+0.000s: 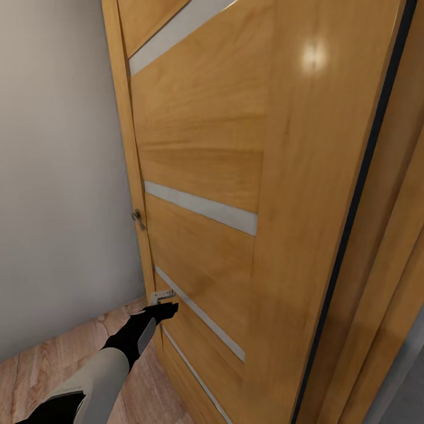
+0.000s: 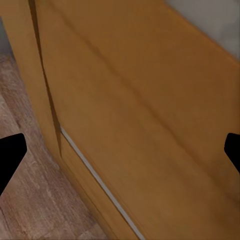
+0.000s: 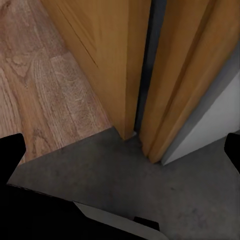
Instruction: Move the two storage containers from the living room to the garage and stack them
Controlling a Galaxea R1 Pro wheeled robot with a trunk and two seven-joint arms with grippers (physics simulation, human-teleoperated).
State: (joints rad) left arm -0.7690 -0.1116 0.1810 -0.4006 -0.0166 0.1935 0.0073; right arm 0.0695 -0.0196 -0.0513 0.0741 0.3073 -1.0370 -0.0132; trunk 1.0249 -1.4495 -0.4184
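Observation:
The two storage containers are out of view. I face an orange-brown wooden door with pale grey stripes, standing ajar. My left gripper reaches low toward the door's handle side; in the left wrist view it is open, black fingertips wide apart with nothing between them, close to the door panel. My right gripper is open and empty too, hanging over the dark grey concrete floor at the threshold by the door's edge.
Light wood plank flooring meets a pale wall at the left. A small round knob sits on the door's left side. The door's dark hinge edge and jamb stand at the right. A dark part of my body lies below.

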